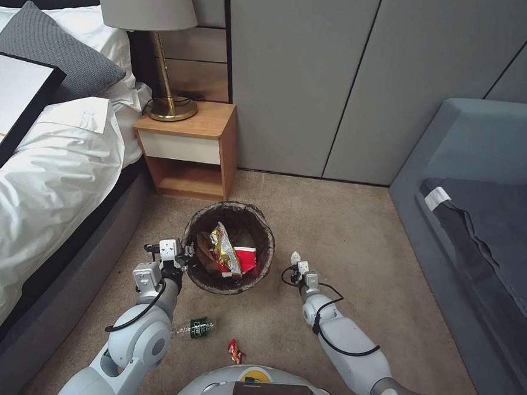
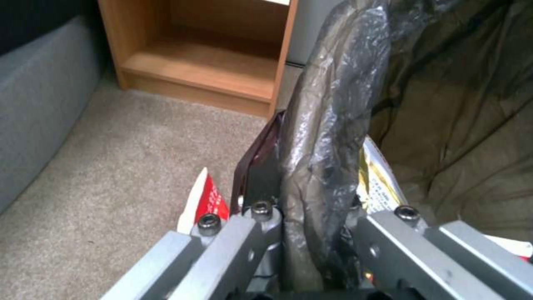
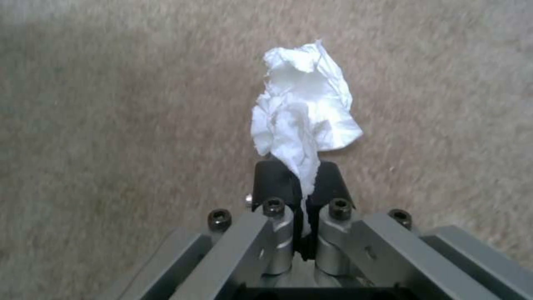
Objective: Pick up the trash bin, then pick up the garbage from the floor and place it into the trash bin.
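Note:
The trash bin (image 1: 233, 206) is held upright above the carpet in front of the nightstand, its rim wrapped in a dark liner (image 2: 327, 125). Inside lie a gold-yellow snack bag (image 1: 224, 249) and a red-and-white paper cup (image 1: 246, 260). My left gripper (image 1: 185, 257) is shut on the bin's left rim, with one finger (image 2: 261, 171) outside the wall. Just right of the bin, my right gripper (image 1: 296, 264) is shut on a white tissue wad (image 3: 302, 121) above the carpet. A green-labelled bottle (image 1: 198, 328) and a small red wrapper (image 1: 235, 351) lie on the floor near my base.
A wooden nightstand (image 1: 189, 149) with a lamp (image 1: 165, 57) stands behind the bin. The bed (image 1: 46, 180) runs along the left. A grey sofa (image 1: 482, 191) is on the right. Open carpet (image 1: 344, 225) lies between the bin and the sofa.

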Controlling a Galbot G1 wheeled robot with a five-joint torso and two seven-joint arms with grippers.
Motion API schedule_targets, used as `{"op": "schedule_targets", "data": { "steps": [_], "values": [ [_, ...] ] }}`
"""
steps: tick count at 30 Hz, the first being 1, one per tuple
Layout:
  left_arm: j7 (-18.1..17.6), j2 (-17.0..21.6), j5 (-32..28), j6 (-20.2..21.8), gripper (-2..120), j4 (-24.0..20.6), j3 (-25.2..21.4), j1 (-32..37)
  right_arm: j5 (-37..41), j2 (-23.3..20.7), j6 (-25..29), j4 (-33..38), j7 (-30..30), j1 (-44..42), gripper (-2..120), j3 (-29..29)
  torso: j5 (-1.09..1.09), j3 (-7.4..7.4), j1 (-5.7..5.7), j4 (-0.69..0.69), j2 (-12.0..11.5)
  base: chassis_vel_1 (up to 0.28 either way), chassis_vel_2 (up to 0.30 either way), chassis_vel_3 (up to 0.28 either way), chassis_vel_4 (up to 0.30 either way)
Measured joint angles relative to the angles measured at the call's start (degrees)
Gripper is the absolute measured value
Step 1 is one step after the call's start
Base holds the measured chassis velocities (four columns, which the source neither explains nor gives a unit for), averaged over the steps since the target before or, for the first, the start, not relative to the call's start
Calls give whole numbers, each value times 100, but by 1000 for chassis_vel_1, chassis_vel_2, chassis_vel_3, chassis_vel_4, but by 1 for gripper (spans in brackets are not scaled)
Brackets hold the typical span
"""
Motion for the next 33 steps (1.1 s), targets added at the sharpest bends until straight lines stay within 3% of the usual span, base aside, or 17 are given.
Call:
{"op": "schedule_targets", "data": {
  "steps": [3, 7, 10, 15, 22, 27, 33],
  "values": [
    [-1, 5, -7, 0, 4, 0, 8, -4, 7, -49, 7, 163, 57, -38, 0, 29, 1, 0, 0, 1, 0, 0, 0, 0, 0],
    [-4, 11, -13, 2, 4, 0, 29, -7, 170, -292, -45, 942, 310, -152, 0, 144, 2, 0, 0, 0, 0, 0, 0, 0, 0],
    [-8, 20, -12, 14, 4, -6, 83, 4, 364, -705, -125, 2079, 632, -240, 0, 339, 1, 0, 0, 2, 0, 0, 0, 0, 0],
    [-9, 23, -10, 18, 4, -9, 98, 10, 407, -862, -140, 2416, 722, -280, 0, 421, 2, 0, 0, 2, 0, 0, 0, 0, 0],
    [-10, 48, 16, 36, 4, -4, 148, 41, 419, -1523, 6, 3991, 1071, -454, 0, 926, 0, 0, 0, -1, 0, 0, 0, 0, 0],
    [-11, 64, 34, 41, 4, -1, 152, 56, 497, -1734, 61, 4698, 1105, -534, 0, 1024, 2, 0, 0, 1, 0, 0, 0, 0, 0],
    [-4, 70, 122, 53, 4, -6, 197, 90, 986, -2268, -72, 6444, 1036, -628, 0, 982, 1, -1, 0, 1, 1, 0, 0, 0, 0]
  ]
}}
